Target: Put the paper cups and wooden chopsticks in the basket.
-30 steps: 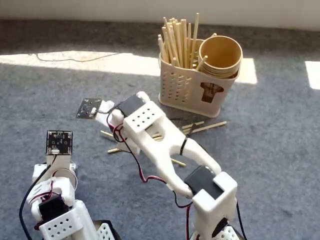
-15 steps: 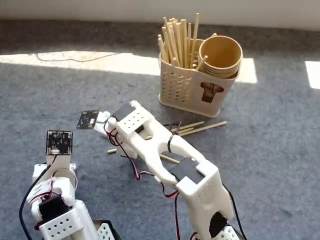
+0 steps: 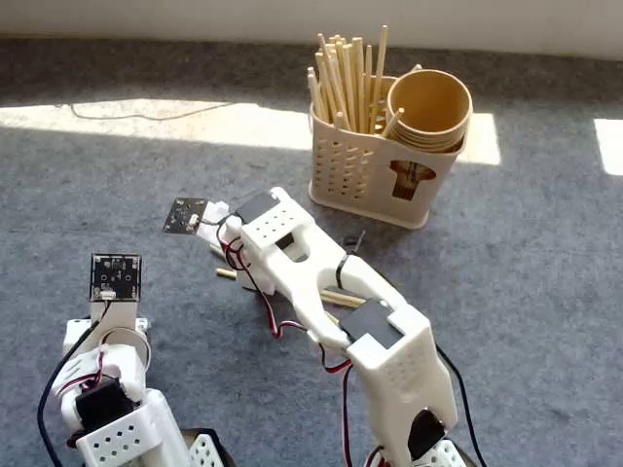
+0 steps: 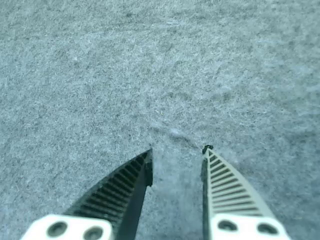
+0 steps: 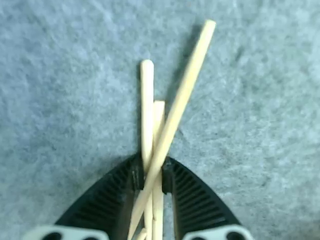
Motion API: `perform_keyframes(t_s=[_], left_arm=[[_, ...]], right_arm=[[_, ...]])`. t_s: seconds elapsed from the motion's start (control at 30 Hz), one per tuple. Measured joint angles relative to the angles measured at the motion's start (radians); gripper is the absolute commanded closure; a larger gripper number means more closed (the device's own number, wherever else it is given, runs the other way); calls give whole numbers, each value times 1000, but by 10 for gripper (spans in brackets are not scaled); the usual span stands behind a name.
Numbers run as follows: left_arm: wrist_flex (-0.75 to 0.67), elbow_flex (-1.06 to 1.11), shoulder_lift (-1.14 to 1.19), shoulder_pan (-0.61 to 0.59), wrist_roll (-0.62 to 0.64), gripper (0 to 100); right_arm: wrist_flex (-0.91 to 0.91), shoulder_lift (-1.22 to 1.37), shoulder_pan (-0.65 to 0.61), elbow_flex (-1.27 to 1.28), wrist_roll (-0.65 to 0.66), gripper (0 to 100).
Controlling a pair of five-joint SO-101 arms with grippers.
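Carpet [image 3: 545,292], grey, sunlit beside the basket [image 3: 355,170], meets perhaps a wall [image 3: 195,17].

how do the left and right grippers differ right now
The left gripper is open; the right gripper is shut. The left gripper holds nothing and sits over bare carpet; the right gripper clamps wooden chopsticks, which stick out past its tips. Both point down at the grey carpet.
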Motion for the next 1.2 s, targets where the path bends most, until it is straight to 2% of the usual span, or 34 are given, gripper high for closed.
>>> perform_keyframes(t_s=[0.53, 0.73, 1.2], left_arm=[[0, 0, 0, 0, 0, 832], [0, 0, 0, 0, 0, 832], [0, 0, 0, 0, 0, 832]], right_arm=[[9, -368, 6, 87, -6, 995], [-3, -454, 12, 87, -97, 995], [-204, -649, 12, 87, -338, 995]])
